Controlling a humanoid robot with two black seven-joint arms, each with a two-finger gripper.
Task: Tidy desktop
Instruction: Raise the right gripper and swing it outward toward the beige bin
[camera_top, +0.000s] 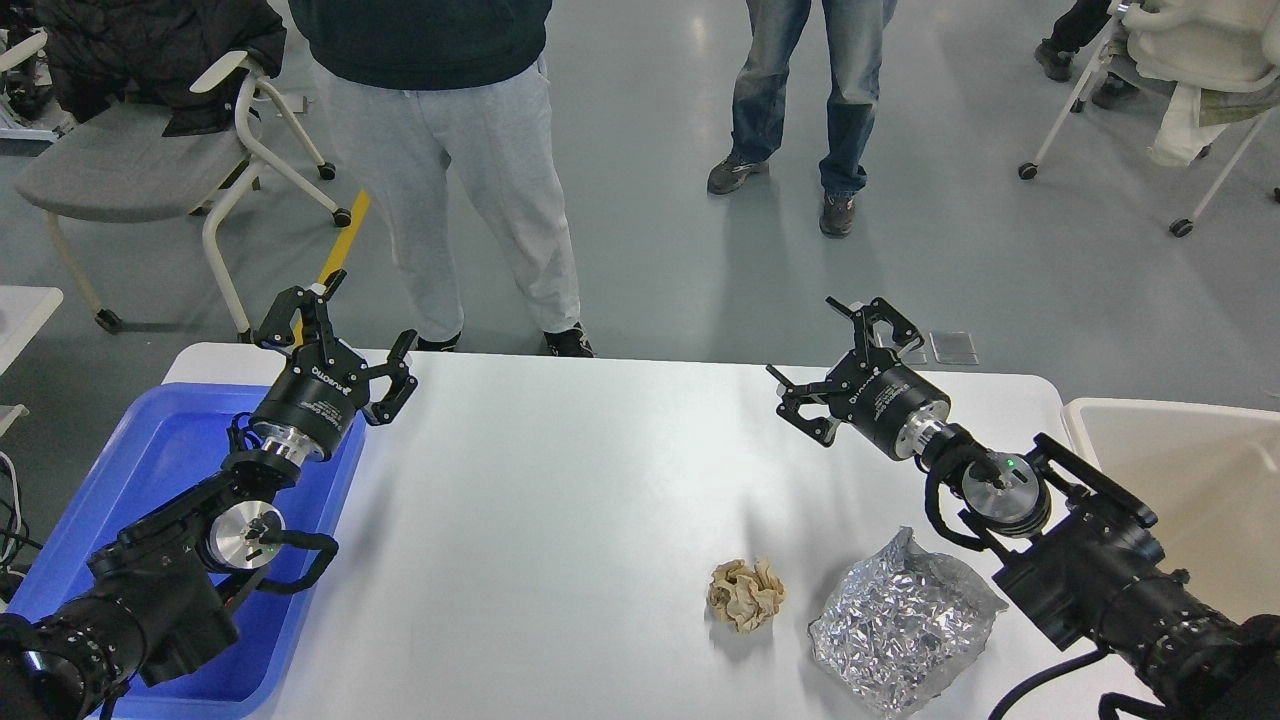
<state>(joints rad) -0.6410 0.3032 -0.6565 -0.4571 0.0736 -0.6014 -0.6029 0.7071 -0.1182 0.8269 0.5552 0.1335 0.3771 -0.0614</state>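
The desktop (560, 520) fills the middle of the view, with a blue tray (160, 450) at its left edge and a beige bin (1190, 480) at its right edge, likely there to receive what gets cleared. Two pieces of litter lie near the front edge toward the right: a crumpled brown paper ball (746, 594) and, just beside it, a crinkled silver foil bag (900, 625). The left gripper (348, 335) hangs over the back left corner, jaws spread and empty. The right gripper (838, 350) hovers above the back right part, jaws also wide apart, holding nothing. Being nearer the litter and the bin, the right arm seems better placed to start.
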